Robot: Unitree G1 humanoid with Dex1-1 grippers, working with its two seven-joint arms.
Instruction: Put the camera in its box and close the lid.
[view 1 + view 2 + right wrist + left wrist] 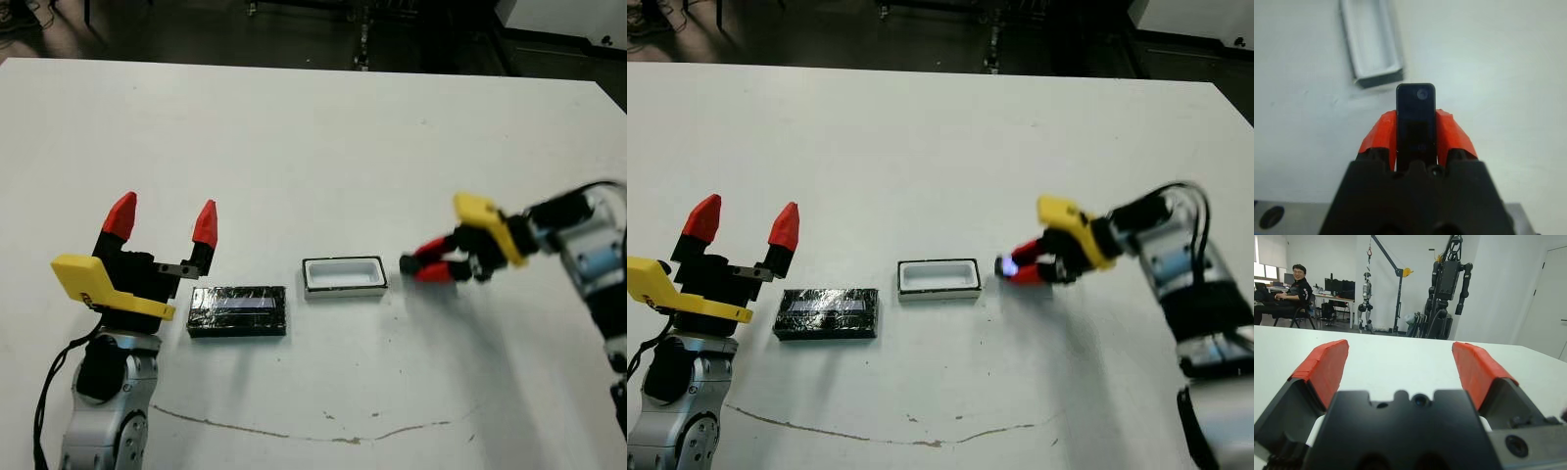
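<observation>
Just right of the box (343, 276), the right gripper (429, 260) hung low over the white surface (313, 147) with its red fingers (1449, 132) clamped on the camera (1416, 120). Grip was on the bar's two long sides, near its back end, so the front end stuck out past the fingertips toward the box. That hold looked chosen for insertion: the free end could lead into the tray while the fingers stayed outside the walls.

In the right wrist view the box's long axis ran roughly along the camera's, a bit off to one side, so some lateral correction was probably needed before lowering. Camera was not yet over the box, only near its right end. The box was empty, white inside, open side up.

The lid (237, 310) lay flat, stripe up, just left of the box, apart from it. Parked there it left the tray opening clear and sat close to the left arm, likely the one meant to fit it.

The left gripper (164, 223) was raised near the lid's left end, fingers (1322, 367) spread wide, pointing up and away, holding nothing. Waiting pose, I'd say, out of the right arm's path.

A person (1290, 291) sat at a desk far beyond the surface, plus idle robots on stands. Not involved.
</observation>
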